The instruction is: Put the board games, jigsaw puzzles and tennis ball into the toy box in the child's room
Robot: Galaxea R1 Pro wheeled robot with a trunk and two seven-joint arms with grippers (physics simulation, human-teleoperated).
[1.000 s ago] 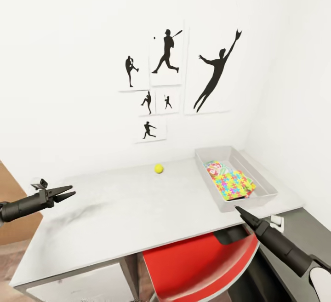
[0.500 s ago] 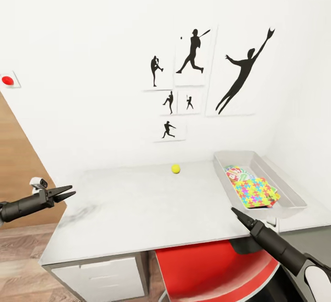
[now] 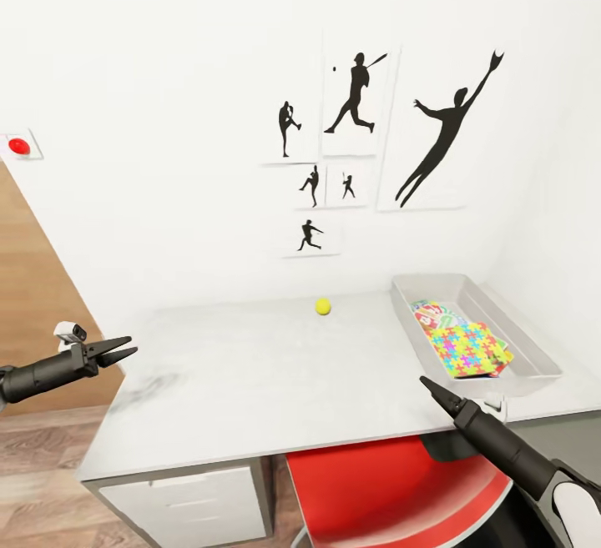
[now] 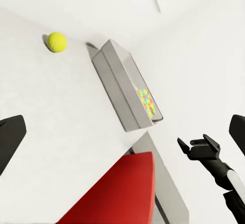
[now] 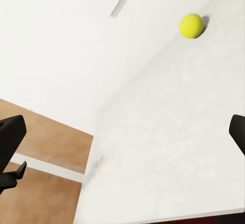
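L arm: slim black tube w/ matte finish, ending in a black left gripper (image 3: pixel 119 352) w/ two thin tapered fingers (image 3: pixel 113 342). A small white-and-grey block w/ a dark face sits on top near the wrist.

R arm: black segmented tube, ribbed joint rings, tapering to the pointed black right gripper (image 3: pixel 427 384); a white rounded shell covers the section at the frame edge. In the left wrist view that arm shows black, angular gripper parts and a white band. Both wrist views: blunt black finger pads at the frame sides.
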